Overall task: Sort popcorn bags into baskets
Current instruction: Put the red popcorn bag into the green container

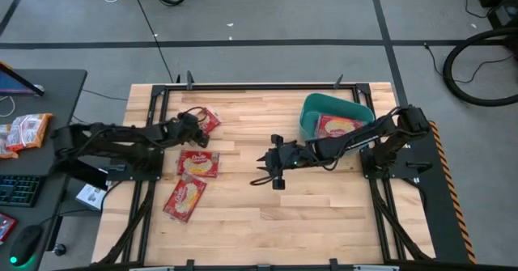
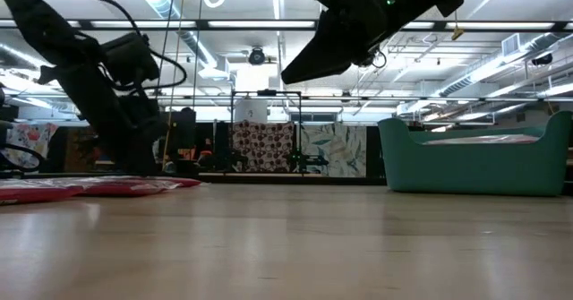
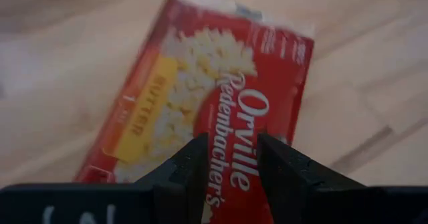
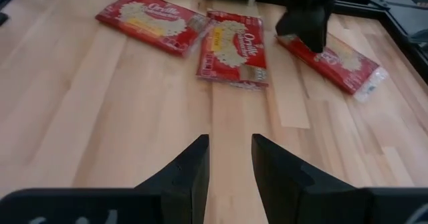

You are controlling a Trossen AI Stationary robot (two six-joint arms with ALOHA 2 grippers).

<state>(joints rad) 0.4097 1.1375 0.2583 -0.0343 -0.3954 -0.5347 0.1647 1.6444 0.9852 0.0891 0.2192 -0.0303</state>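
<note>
Your wooden table (image 1: 267, 222) holds three red popcorn bags on its left half and a teal tub (image 1: 312, 113) near the far right corner. One more bag (image 1: 336, 126) lies flat inside the tub.

Your left gripper (image 1: 197, 130) sits low over the far bag (image 1: 205, 120) of the three. Its fingers (image 3: 192, 167) stand a little apart and straddle the printed face of that bag; you cannot tell whether they pinch it.

The middle bag (image 1: 198, 164) lies just nearer, and the near bag (image 1: 184, 198) lies tilted beside it, closest to the front edge.

Your right gripper (image 1: 273, 167) hangs above bare wood at the table's middle, between the tub and the three bags. Its fingers (image 4: 190, 170) are partly open with nothing between them.
</note>
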